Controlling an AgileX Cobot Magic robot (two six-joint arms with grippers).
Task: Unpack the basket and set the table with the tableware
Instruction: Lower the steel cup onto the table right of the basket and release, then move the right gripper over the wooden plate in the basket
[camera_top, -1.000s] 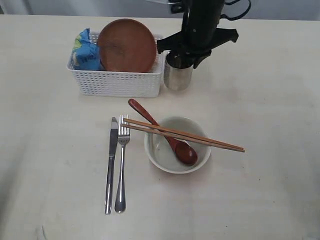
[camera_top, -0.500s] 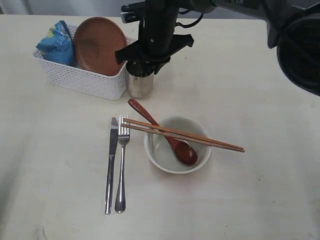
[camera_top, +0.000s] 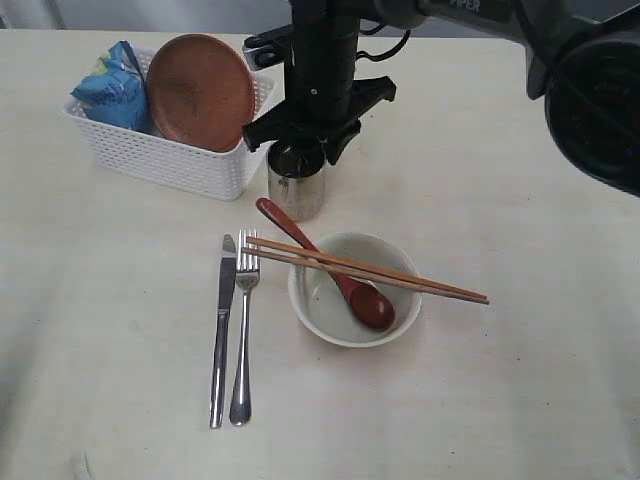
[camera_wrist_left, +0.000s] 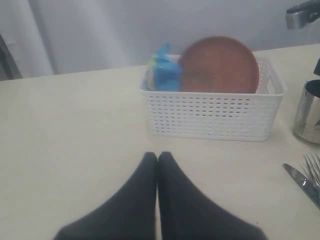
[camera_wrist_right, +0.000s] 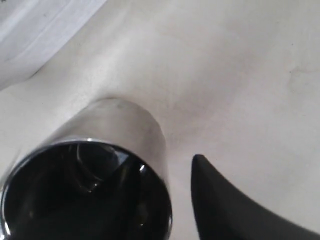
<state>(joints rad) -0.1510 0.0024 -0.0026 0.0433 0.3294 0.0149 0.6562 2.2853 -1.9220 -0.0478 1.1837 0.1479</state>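
Parked upright on the desk (camera_top: 520, 200), just right of the basket (camera_top: 160, 150) and just far of the spoon (camera_top: 330, 262) handle: the steel cup (camera_top: 296, 188). Straddled at the rim by the right end effector (camera_top: 298, 158), with one finger (camera_wrist_right: 235, 210) outside and standing clear of the wall, so spread rather than pinching, by the look of it.

Probably light and thin-walled, rigid, with no give under a pinch. Polished and slick too, so likely to slide or twist in a loose hold. Best taken across the wall at the rim, one finger in and one out, and lifted straight to avoid tipping onto the spoon and the chopsticks (camera_top: 370, 270) resting over the bowl (camera_top: 345, 315).

Left in the basket: the brown plate (camera_top: 200, 90), leaning on edge beside a blue snack bag (camera_top: 105, 85). Stiff, broader and likely heavier than the cup, possibly breakable, with only the top rim free to pinch.

Facing the basket from some way off, the left end effector (camera_wrist_left: 158, 157), pressed closed on nothing, well above the desk. Knife (camera_top: 220, 330) and fork (camera_top: 243, 330) already laid side by side left of the bowl.
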